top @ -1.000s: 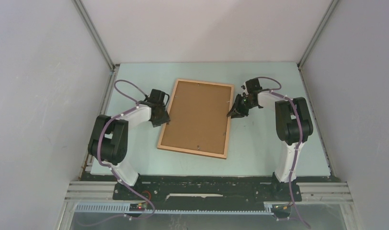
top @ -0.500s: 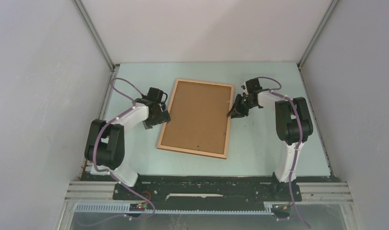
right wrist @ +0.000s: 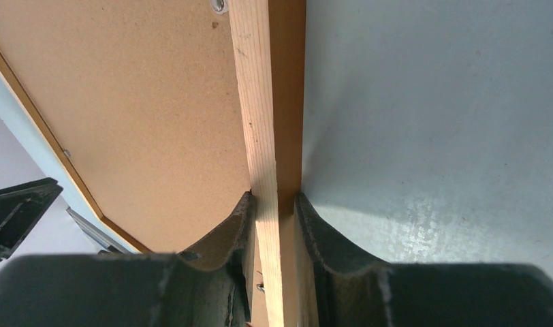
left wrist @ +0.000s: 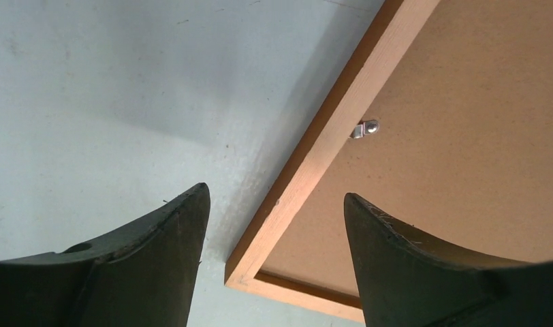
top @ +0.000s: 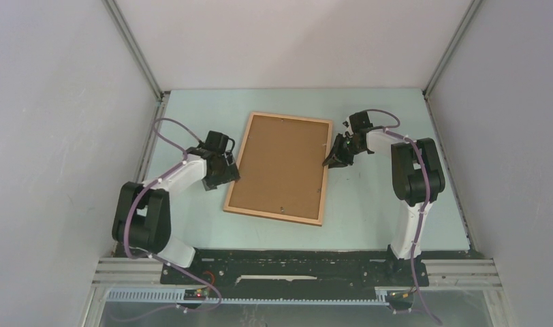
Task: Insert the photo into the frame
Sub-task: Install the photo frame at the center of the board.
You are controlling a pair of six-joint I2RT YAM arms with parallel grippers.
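Observation:
The frame (top: pixel 274 216) lies back side up on the table, with the brown backing board (top: pixel 280 163) set in it. The photo is hidden. My right gripper (top: pixel 330 161) is shut on the frame's right rail (right wrist: pixel 260 102), one finger on each side of the wood, as the right wrist view (right wrist: pixel 274 196) shows. My left gripper (top: pixel 225 170) is open at the frame's left edge. In the left wrist view (left wrist: pixel 276 192) the left rail (left wrist: pixel 328 136) and one corner run between the spread fingers without touching them.
A small metal clip (left wrist: pixel 364 128) holds the backing board (left wrist: pixel 464 136) at the left rail. Grey walls enclose the pale green table (top: pixel 383 204) on three sides. The arm bases stand at the near edge.
My left arm has drawn back toward the near left, and its gripper has slid a little outward and nearer along the frame's left edge. The right arm and the frame have not moved.

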